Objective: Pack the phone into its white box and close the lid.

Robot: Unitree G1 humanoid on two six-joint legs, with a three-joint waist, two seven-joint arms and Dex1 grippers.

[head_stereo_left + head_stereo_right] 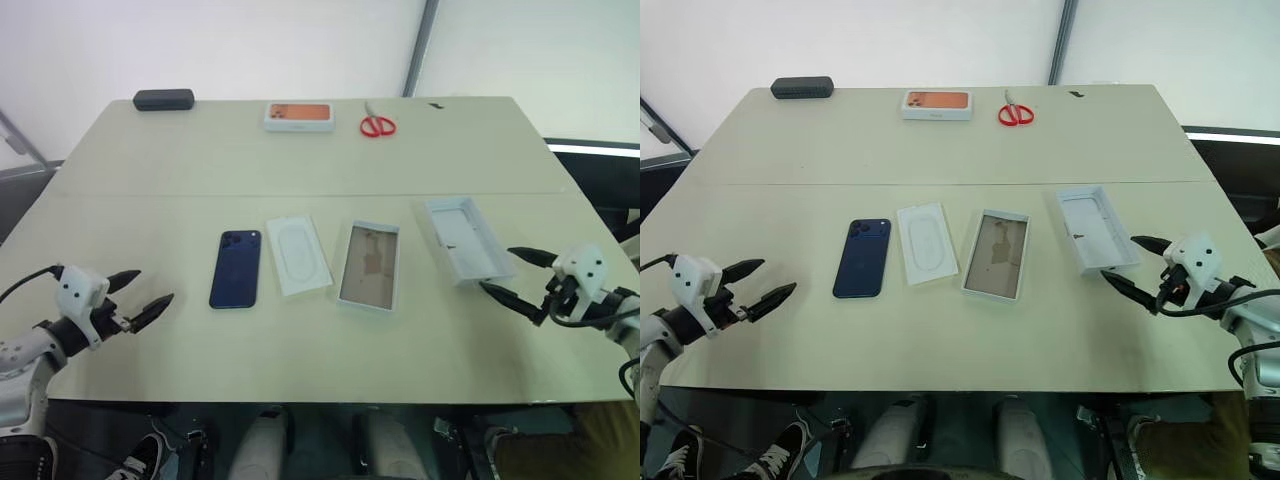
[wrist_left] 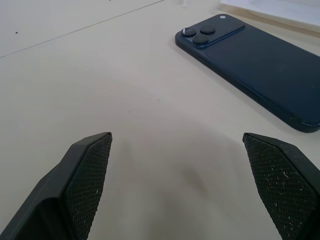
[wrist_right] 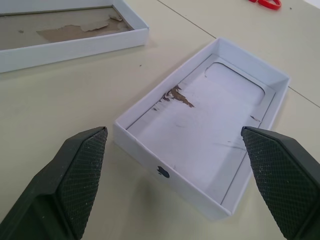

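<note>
On table: phone (image 1: 235, 268), white box (image 1: 369, 265), lid (image 3: 205, 125) apart | wrist views: lid torn inside | left gripper (image 1: 146, 293), right gripper (image 1: 518, 274) open

Four things are laid in a row across the table (image 1: 940, 350): the phone (image 1: 861, 258) back up, an insert card (image 1: 927, 243) just beside it, the white box (image 1: 996, 254) with its brown floor showing, and the lid (image 1: 1096, 229) lying inside up. At the far edge a black case (image 1: 802, 88), an orange-pictured box (image 1: 937, 104) and red scissors (image 1: 1015, 113) are seen. The left gripper (image 1: 755, 285) and the right gripper (image 1: 1134, 262) are held with fingers apart over the near corners, the right near the lid.
</note>
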